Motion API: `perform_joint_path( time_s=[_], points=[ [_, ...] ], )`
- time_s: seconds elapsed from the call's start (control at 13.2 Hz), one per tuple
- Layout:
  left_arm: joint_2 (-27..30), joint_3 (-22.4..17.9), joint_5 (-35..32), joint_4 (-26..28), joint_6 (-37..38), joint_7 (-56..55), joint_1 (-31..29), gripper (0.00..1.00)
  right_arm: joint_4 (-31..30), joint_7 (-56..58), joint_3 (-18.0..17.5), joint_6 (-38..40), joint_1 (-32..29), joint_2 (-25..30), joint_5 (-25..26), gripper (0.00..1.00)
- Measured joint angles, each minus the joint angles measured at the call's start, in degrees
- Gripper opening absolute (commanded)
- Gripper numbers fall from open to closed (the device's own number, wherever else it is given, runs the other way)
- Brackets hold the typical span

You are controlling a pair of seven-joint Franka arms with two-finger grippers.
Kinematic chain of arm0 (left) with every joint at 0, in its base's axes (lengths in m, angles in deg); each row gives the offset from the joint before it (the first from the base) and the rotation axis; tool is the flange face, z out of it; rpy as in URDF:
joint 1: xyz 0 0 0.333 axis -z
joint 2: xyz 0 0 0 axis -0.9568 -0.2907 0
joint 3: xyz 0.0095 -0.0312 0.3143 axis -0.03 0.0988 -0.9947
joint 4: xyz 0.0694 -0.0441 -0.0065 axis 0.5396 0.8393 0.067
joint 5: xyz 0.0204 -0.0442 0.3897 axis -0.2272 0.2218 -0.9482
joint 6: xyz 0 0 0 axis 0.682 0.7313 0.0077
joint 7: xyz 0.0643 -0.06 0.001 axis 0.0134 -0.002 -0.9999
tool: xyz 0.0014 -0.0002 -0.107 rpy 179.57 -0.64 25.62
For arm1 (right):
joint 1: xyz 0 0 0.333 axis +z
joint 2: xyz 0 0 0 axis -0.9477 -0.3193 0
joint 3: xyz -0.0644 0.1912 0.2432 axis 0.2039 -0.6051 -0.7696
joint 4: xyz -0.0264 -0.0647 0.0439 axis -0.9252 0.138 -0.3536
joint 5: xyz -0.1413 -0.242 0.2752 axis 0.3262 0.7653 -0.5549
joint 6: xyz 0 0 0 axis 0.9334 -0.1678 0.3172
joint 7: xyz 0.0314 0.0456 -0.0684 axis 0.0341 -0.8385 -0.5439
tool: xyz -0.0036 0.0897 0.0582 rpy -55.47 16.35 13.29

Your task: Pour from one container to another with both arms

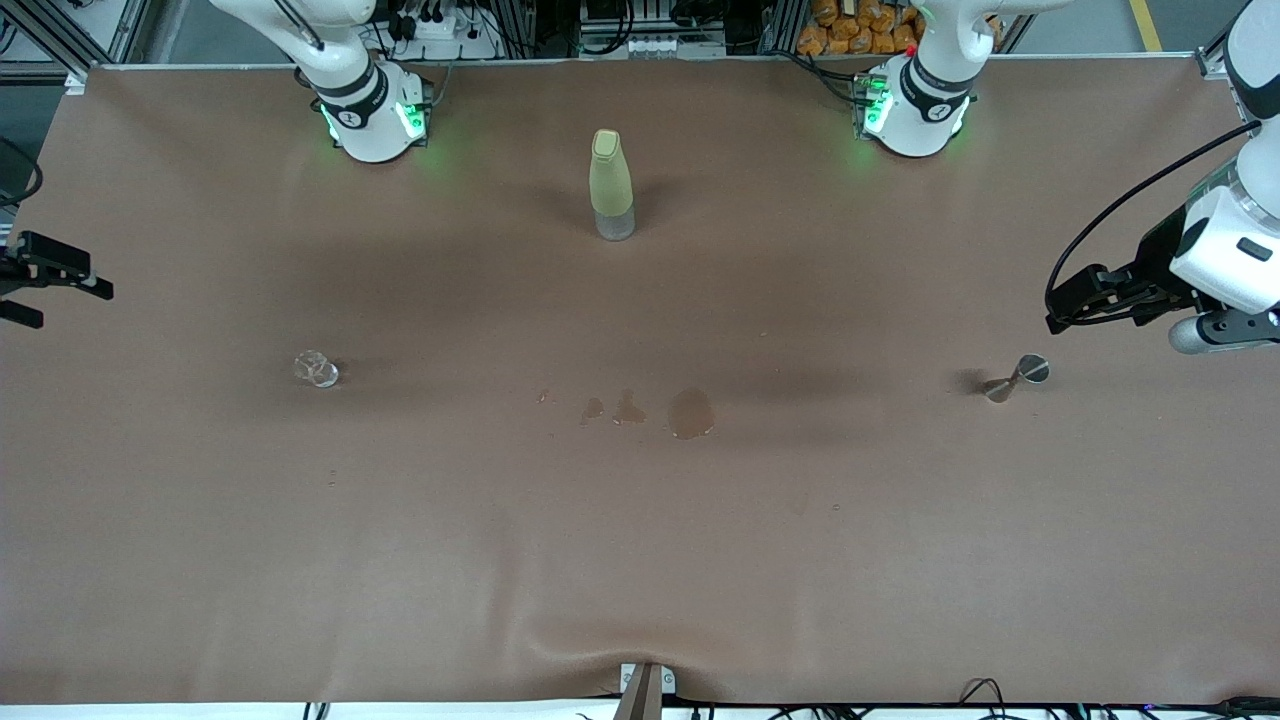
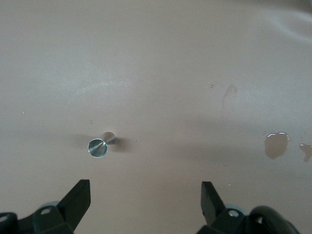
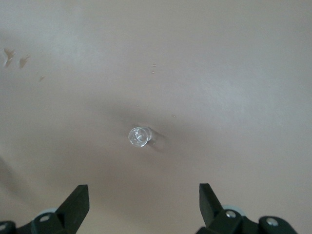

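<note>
Both jaws gape wide and hold nothing

Left gripper [image 2: 146, 197] hangs above the jigger [image 1: 1016, 377] at its end of the surface [image 1: 640, 540]; right gripper [image 3: 144, 200] hangs above the glass cup [image 1: 317, 369] at its end

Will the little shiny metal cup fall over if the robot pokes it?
Probably. The small shiny steel hourglass jigger stands upright on a narrow rim, so a sideways poke could tip it. Its round cones would likely roll, and the smooth metal may slip between fingers.

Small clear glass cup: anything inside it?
The small clear glass cup stands upright on the brown table cover, looking empty from above; any thin film of clear liquid can't be ruled out.
</note>
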Motion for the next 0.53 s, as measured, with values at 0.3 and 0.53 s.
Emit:
perform_joint_path(
  time_s=[0.3,0.53],
  points=[
    [0.20,0.00,0.00,-0.01,0.04,0.07,-0.02,1.00,-5.25,28.08,0.13,-2.46,-7.03,-5.44,-14.35,1.00],
    [0.28,0.00,0.00,-0.01,0.11,0.07,-0.02,1.00,-6.98,46.24,0.13,-2.30,-9.67,-11.82,-25.38,1.00]
  ],
)
